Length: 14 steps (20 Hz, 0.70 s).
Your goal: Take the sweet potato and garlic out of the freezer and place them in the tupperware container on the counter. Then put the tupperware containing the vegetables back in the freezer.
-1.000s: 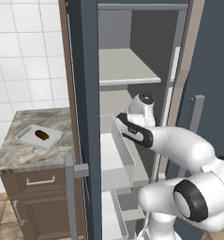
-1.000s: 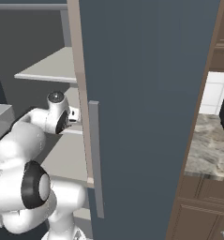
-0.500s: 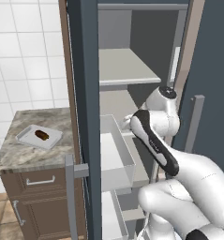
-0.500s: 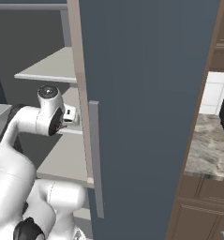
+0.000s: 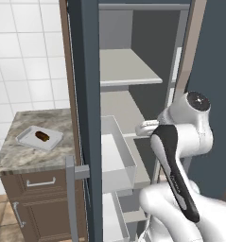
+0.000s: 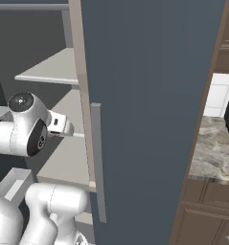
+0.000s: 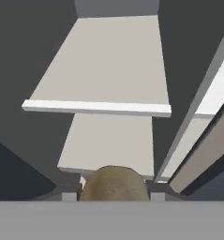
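The freezer (image 5: pixel 86 94) stands open, its light grey shelves (image 5: pixel 126 68) bare in the left base view and its white door bins (image 5: pixel 118 156) hanging on the inner side of the left door. The arm is drawn back in front of the shelves at about the height of the middle shelf, with the tool (image 7: pixel 114 194) pointed inward. In the hand view a rounded olive-tan lump — the garlic (image 7: pixel 114 183) — sits right at the bottom edge between the two dark finger tips (image 7: pixel 68 196), which flank it closely on either side; the tool looks clenched on the garlic, though the contact itself lies at the very edge of the view. Beyond it, two grey shelves recede toward the dark back wall, one above the other, and pale door trim runs down the right side. In the right base view the wrist of the arm sits just left of the right freezer door (image 6: pixel 149 110), whose long grey bar handle (image 6: pixel 99 162) faces the camera. To the left of the freezer, the worktop (image 5: pixel 20 156) carries the tupperware container (image 5: pixel 27 139), a shallow pale tray lying flat near the tiled wall. The sweet potato (image 5: pixel 42 136) — an elongated dark reddish-brown lump — lies inside the tray, roughly at its middle. Below the worktop are dark brown cabinets with silver handles (image 5: pixel 40 182).
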### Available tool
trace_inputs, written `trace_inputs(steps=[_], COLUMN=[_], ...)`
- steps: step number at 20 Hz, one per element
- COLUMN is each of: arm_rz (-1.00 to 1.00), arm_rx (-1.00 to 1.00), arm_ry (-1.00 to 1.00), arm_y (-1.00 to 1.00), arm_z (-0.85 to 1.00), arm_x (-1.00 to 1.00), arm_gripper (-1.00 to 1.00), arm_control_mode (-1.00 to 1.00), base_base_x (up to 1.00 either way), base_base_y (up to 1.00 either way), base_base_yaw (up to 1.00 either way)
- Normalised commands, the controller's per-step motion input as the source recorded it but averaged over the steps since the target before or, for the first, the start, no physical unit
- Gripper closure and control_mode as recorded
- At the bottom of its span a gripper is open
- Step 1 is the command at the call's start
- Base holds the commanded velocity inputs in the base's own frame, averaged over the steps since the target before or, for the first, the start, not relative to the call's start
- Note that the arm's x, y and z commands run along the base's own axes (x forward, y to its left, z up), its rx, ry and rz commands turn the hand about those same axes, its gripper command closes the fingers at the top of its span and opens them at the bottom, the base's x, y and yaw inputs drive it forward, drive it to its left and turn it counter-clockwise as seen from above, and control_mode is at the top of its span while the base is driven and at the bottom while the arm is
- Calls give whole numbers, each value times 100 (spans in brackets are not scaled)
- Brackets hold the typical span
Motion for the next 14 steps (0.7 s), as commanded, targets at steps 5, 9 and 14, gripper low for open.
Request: trace_inputs(steps=[5, 9, 14], arm_rz=[-12, -4, 0], arm_rx=[0, 0, 0], arm_ry=[1, 4, 11], arm_y=[-29, -37, -20], arm_z=[85, 91, 72], arm_x=[-77, -63, -54], arm_gripper=[100, 100, 100], arm_control_mode=[-100, -100, -100], base_base_x=[0, 0, 0], base_base_y=[0, 0, 0], base_base_yaw=[0, 0, 0])
